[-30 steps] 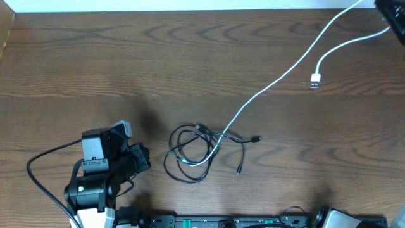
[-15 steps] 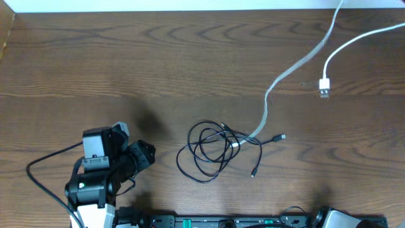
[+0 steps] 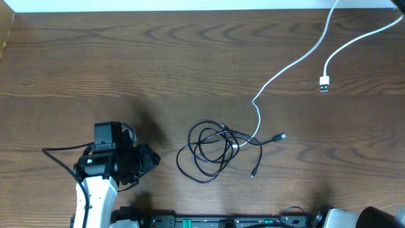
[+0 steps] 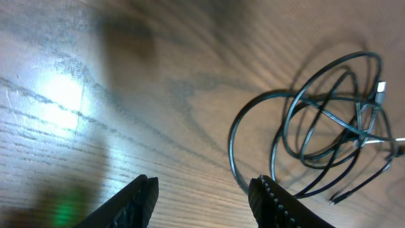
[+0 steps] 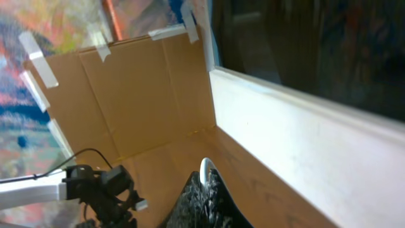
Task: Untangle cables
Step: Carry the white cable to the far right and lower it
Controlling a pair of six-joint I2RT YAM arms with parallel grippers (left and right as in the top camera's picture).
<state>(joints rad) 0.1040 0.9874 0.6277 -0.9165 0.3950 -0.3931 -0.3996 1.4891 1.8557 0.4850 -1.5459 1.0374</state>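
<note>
A tangle of black cables (image 3: 212, 152) lies in loops at the table's front middle, with two small plug ends sticking out to its right. The white cable (image 3: 291, 62) runs from that tangle up to the far right corner, and its plug (image 3: 323, 83) hangs in the air. My left gripper (image 3: 154, 160) stands open just left of the tangle, touching nothing. In the left wrist view the black loops (image 4: 329, 120) lie beyond the open left gripper (image 4: 205, 193). My right gripper (image 5: 205, 185) is outside the overhead view, shut on a loop of the white cable (image 5: 204, 168).
A cardboard wall (image 3: 5, 31) borders the table's left side and a white wall (image 3: 190, 5) runs along the back. The arms' mounting rail (image 3: 221, 221) runs along the front edge. The left arm's thick black wire (image 3: 60, 151) loops out beside it.
The left gripper has opened and shifted a little right toward the tangle. The white cable was pulled right, dragging the tangle with it, and now hangs slacker with a bend. The right arm left the overhead view.
</note>
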